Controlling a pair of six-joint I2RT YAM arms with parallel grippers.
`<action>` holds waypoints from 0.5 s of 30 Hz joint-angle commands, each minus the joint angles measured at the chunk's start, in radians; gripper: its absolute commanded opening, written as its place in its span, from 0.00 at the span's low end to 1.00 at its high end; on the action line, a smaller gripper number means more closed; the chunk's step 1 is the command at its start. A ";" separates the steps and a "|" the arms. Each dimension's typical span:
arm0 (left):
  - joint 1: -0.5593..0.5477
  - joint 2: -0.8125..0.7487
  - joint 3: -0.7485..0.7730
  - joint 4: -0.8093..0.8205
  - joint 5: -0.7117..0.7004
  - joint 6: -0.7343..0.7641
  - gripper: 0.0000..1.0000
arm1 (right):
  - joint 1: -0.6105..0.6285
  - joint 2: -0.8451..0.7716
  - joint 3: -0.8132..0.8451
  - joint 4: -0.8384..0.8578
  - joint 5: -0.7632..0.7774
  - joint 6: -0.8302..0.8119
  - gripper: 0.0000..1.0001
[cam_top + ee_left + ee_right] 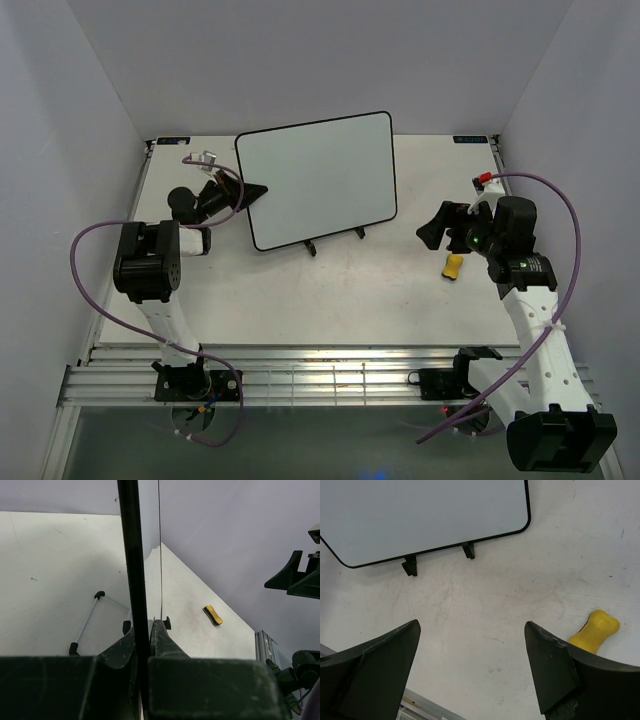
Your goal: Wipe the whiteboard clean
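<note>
The whiteboard (320, 180) stands tilted on a thin easel at the back centre; its face is blank white with a black rim. My left gripper (256, 190) is shut on the board's left edge. In the left wrist view the rim (132, 555) runs edge-on straight down between the two closed fingers of that gripper (145, 628). My right gripper (432, 228) is open and empty above bare table, right of the board. The right wrist view shows the board's lower part (420, 515) ahead of the spread gripper (471, 626).
A small yellow eraser (454, 266) lies on the table by the right gripper; it also shows in the right wrist view (595, 630) and the left wrist view (213, 615). The easel's black feet (312, 247) and rear leg (85, 625) rest on the table. Walls enclose three sides.
</note>
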 commanded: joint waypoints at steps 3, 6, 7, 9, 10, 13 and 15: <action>0.027 -0.006 -0.079 0.130 -0.095 0.247 0.00 | 0.018 -0.015 0.029 0.022 -0.018 -0.008 0.90; 0.047 0.010 -0.088 0.125 -0.089 0.262 0.00 | 0.024 -0.019 0.027 0.023 -0.029 -0.005 0.90; 0.054 0.014 -0.090 0.125 -0.075 0.267 0.00 | 0.026 -0.022 0.026 0.023 -0.029 -0.005 0.90; 0.061 0.022 -0.102 0.132 -0.072 0.271 0.00 | 0.031 -0.028 0.021 0.028 -0.029 -0.002 0.90; 0.062 0.023 -0.107 0.133 -0.072 0.274 0.00 | 0.031 -0.029 0.021 0.030 -0.029 -0.001 0.90; 0.062 0.037 -0.120 0.147 -0.070 0.285 0.00 | 0.034 -0.027 0.020 0.031 -0.031 -0.001 0.90; 0.065 0.046 -0.125 0.153 -0.064 0.287 0.00 | 0.037 -0.029 0.020 0.033 -0.032 0.001 0.90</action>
